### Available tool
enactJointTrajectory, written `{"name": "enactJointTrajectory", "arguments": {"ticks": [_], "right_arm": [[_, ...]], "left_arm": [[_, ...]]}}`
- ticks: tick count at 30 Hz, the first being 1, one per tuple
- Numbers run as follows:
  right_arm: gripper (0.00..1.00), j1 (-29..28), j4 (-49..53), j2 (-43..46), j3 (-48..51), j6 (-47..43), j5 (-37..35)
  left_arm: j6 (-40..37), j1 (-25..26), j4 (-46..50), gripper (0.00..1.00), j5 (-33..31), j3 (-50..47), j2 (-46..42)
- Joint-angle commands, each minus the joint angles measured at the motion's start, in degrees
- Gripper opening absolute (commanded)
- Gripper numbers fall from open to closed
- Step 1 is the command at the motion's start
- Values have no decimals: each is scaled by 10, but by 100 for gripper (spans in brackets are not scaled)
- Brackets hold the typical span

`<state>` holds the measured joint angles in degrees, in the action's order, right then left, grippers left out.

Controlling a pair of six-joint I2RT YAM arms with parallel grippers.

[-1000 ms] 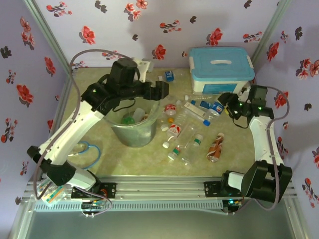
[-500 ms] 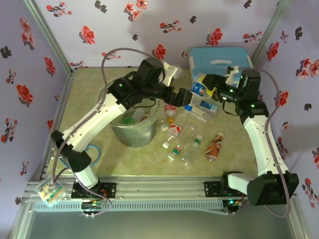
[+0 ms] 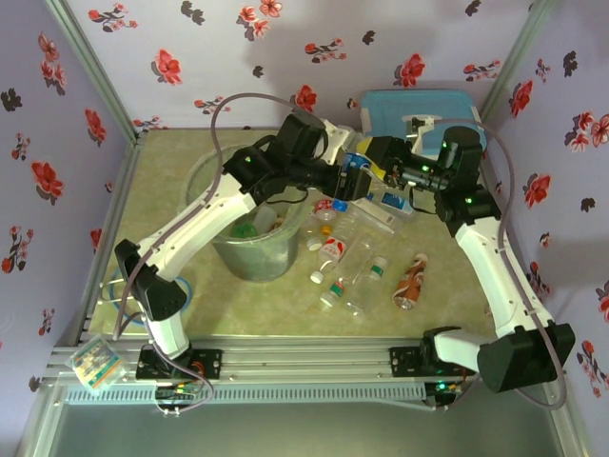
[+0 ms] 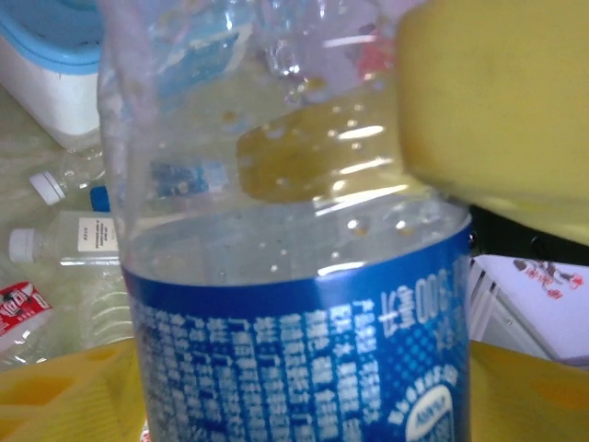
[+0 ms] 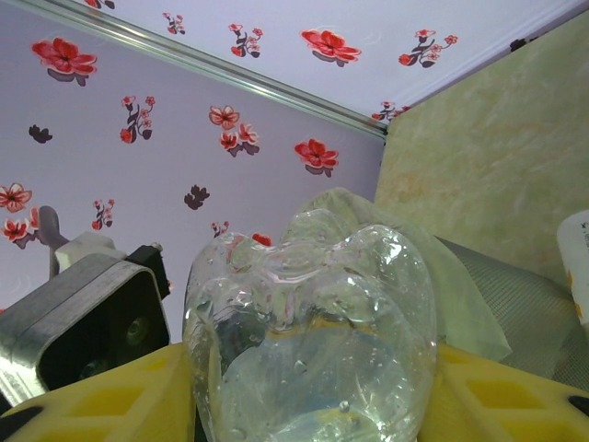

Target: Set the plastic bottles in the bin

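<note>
A clear plastic bottle with a blue label (image 3: 366, 179) hangs in the air between both arms, right of the bin (image 3: 249, 259). My right gripper (image 3: 383, 171) is shut on it, and in the right wrist view its clear ribbed base (image 5: 313, 341) sits between the yellow fingers (image 5: 110, 405). My left gripper (image 3: 352, 181) is still closing on the label (image 4: 294, 350), with yellow pads (image 4: 64, 391) on both sides. The grey bin, lined with a clear bag, holds a few bottles. More plastic bottles (image 3: 335, 249) lie on the table right of the bin.
A white box with a light-blue lid (image 3: 419, 114) stands at the back right, just behind the two grippers. A crushed orange-labelled bottle (image 3: 411, 283) lies to the right. Flowered walls close in the table on three sides.
The right arm lifted the blue-labelled bottle from the table and carried it left. The left arm swung right from over the bin to meet it and is now closing its jaws around the bottle.
</note>
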<state>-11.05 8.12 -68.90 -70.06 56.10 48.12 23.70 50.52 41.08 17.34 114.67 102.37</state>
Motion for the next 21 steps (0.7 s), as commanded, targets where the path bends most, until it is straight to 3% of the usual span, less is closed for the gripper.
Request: {"name": "enactJointTrajectory", "arguments": {"ticks": [1, 9, 13, 18, 21], "right_arm": [[57, -3, -22, -3, -8, 5, 9], [61, -5, -29, -5, -5, 5, 8], [77, -4, -17, -6, -12, -7, 6], [85, 9, 54, 2, -38, -59, -8], [96, 19, 117, 14, -55, -103, -25]], "left_arm": [[-7, 0, -14, 71, 12, 16, 2], [-6, 0, -17, 57, 13, 13, -3], [-6, -2, -17, 55, 12, 11, -6], [-5, -13, -17, 55, 11, -2, -22], [-6, -26, -11, 55, 9, -14, -41]]}}
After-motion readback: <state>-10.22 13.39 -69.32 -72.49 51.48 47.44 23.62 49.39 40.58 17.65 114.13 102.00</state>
